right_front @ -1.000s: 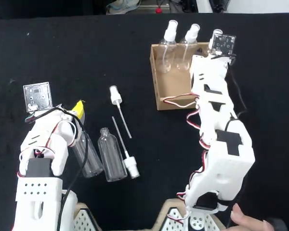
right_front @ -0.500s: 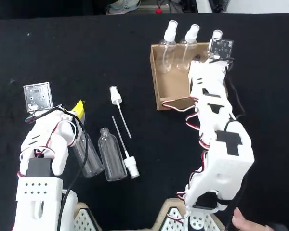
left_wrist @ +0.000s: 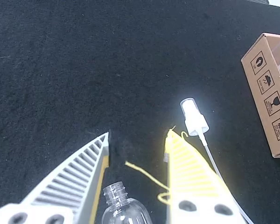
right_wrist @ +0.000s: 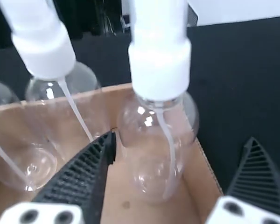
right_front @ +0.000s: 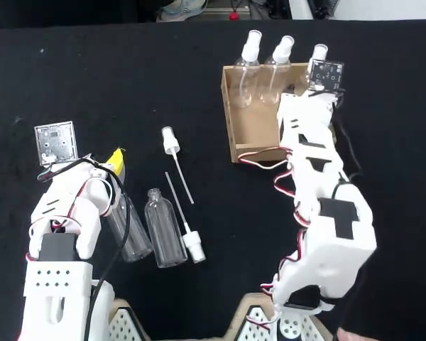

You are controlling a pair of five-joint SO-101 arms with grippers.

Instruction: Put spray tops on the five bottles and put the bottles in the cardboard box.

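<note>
Cardboard box (right_front: 250,135), toward table's far edge: holds three capped bottles (right_front: 279,53). Right gripper (right_wrist: 179,154) spread open at third. Left gripper (left_wrist: 138,140) released, straddles bare bottle (left_wrist: 119,205) near front-left corner. Two spray tops (right_front: 172,142) unfitted, two bottles unboxed.

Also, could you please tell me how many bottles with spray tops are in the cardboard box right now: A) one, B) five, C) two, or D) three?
D: the high view shows three capped bottles in a row at the far end of the cardboard box, while two uncapped bottles lie on the table outside it.
</note>
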